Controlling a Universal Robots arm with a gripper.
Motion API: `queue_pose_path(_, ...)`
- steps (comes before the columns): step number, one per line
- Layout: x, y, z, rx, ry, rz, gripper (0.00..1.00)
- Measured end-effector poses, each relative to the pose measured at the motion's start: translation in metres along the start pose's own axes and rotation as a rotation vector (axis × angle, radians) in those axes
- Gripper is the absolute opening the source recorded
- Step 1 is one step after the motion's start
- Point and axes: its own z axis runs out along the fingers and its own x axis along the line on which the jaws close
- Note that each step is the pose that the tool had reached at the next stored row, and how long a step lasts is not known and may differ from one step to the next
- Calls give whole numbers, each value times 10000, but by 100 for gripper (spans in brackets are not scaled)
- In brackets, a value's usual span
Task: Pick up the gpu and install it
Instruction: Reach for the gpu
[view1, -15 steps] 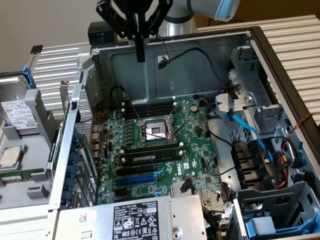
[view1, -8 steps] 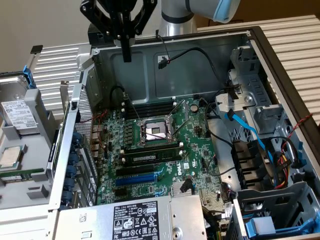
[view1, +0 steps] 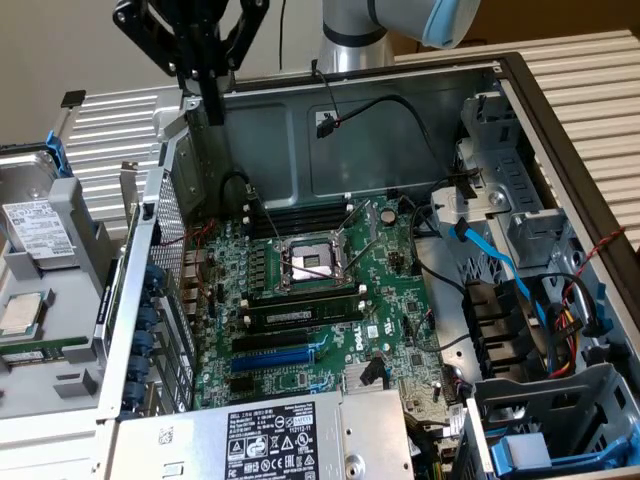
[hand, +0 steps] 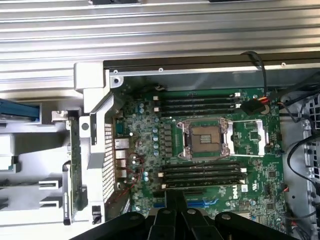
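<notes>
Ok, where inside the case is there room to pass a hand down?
Over the empty expansion slots, bordered by the memory slots and the power supply. Crowded at the exterior view's right, where cables run beside the drive cage.

A pale, plain wall (view1: 50, 45) stands toward eleven o'clock in the exterior view. The counter (view1: 590, 100) is ribbed silver metal, its slats showing at two o'clock and ten o'clock, evenly lit.
</notes>
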Motion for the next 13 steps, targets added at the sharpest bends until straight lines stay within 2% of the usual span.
queue_pose_path(13, 592, -64, -16, 0, 0, -3, 11)
